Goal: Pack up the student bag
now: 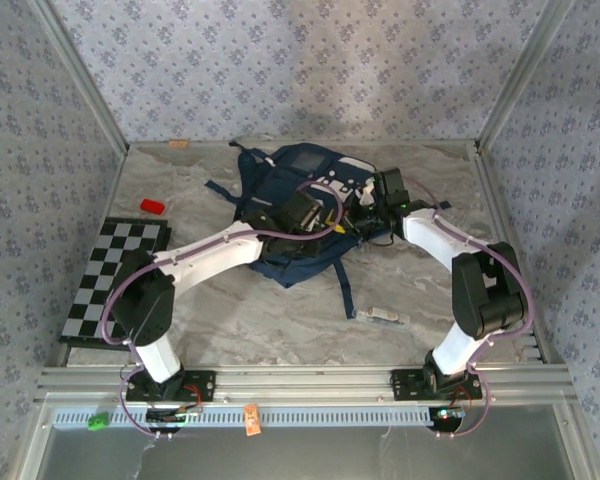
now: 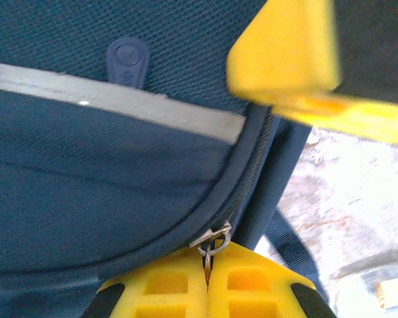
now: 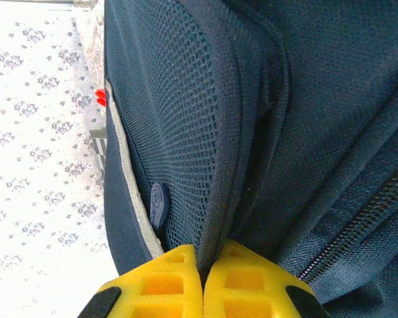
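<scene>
I see the student bag (image 1: 292,178) lying flat on the table (image 1: 230,310) in the upper middle of the overhead frame, its long axis running roughly top to bottom; both arms converge on it, the left from the lower left and the right from the right edge.

In the left wrist view the left gripper (image 2: 209,260) sits at the bottom centre with its jaws pressed together on the small metal zipper pull (image 2: 213,238). From that pinch the zipper track (image 2: 253,169) curves up and to the right along the bag's seam, so I judge that the coming pull must follow that line rather than cut across it.

In the right wrist view the right gripper (image 3: 202,257) is likewise fully closed, at the bottom centre, nipping a fold of the bag's mesh fabric; I read that as the anchoring hold.

The left gripper is the one on the zipper; the right sits just beside it, further right overhead; the bag looks zipped at this spot, so I judge packing has barely begun.
</scene>
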